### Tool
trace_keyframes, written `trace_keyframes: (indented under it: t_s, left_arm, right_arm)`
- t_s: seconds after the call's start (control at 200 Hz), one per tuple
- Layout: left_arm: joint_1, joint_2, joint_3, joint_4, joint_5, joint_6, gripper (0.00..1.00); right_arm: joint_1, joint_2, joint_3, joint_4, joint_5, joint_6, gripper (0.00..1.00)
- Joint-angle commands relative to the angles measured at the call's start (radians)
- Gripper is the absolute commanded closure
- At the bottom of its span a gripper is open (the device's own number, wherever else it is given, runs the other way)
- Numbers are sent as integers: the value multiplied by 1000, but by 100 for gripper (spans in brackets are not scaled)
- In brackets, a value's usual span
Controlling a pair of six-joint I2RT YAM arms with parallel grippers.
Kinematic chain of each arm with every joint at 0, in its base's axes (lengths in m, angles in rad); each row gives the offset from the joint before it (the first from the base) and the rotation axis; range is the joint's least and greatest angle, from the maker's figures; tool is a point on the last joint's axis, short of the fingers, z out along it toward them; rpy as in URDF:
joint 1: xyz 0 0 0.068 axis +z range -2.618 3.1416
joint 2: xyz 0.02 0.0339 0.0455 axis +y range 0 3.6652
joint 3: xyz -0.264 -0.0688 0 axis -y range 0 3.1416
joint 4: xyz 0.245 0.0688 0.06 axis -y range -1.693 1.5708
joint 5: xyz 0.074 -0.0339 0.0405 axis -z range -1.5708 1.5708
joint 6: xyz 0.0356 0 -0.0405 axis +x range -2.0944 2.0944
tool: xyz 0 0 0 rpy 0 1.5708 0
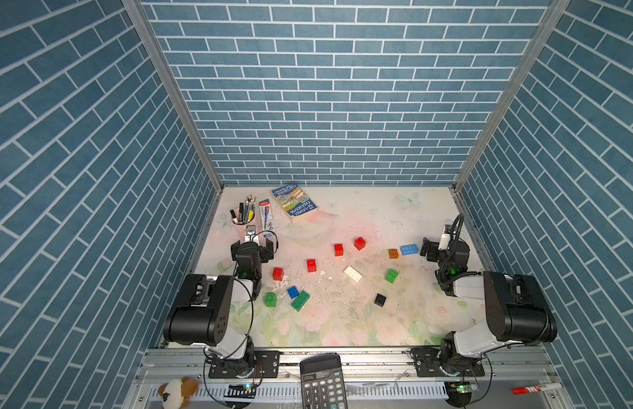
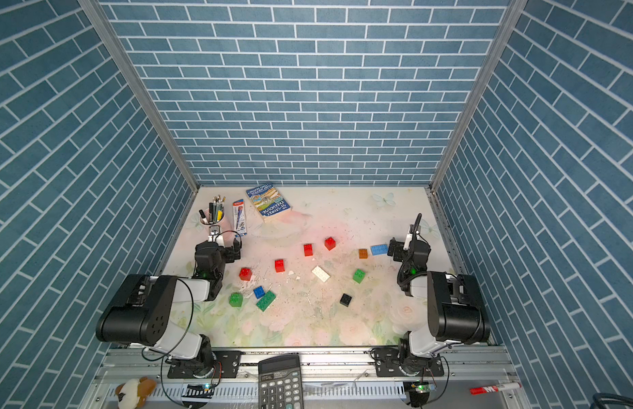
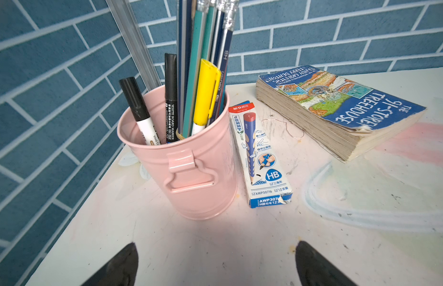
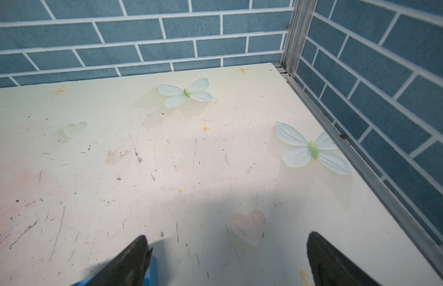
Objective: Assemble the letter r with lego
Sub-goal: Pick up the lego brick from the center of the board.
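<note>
a: what fills the scene?
b: a floral counter point(image 1: 343, 325). the left gripper point(image 3: 216, 244) and right gripper point(image 4: 227, 235) hang with jaws apart, holding nothing.
a: and the lego point(image 1: 311, 265)?
b: loose bricks scattered mid-counter between the arms; a light blue brick point(image 1: 409, 249) sits just beside the right gripper.

Twelve lego bricks point(image 2: 279, 265) are lying on the desk point(image 1: 378, 212): four red bricks point(image 1: 359, 243) point(image 1: 338, 249) point(image 1: 311, 265) point(image 1: 278, 273), three green bricks point(image 1: 271, 299) point(image 1: 300, 301) point(image 1: 391, 275), one blue brick point(image 1: 292, 291), one light blue brick point(image 1: 409, 249), one brown brick point(image 1: 393, 253), one white brick point(image 1: 353, 274), one black brick point(image 1: 380, 299). One book point(image 1: 294, 202), one pencil box point(image 1: 266, 217) and one pink cup point(image 3: 198, 173) are sitting there too. One calculator point(image 1: 322, 382), one plush toy point(image 1: 177, 391) and one red marker point(image 1: 531, 388) are lying in front.
</note>
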Motion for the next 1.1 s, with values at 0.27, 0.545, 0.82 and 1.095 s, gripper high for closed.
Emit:
trace_keyframes:
  t_s: [0.27,0.545,0.82,1.095]
  left_arm:
    - [-5,-117,176,-369,37,25,0]
    - [-18,-223,360,-636,61,-36,1]
    - [-234,-254,512,-853,73,-37,0]
    - [-416,-241,625,-1016,114,-64,1]
  right_arm:
    - [53,-182,284,-676,214,109,1]
    - [69,-200,481,-1108,145,321,1]
    - [109,-153,544,-1239,28,333,16]
    - [262,-80,698,-1444,226,405,1]
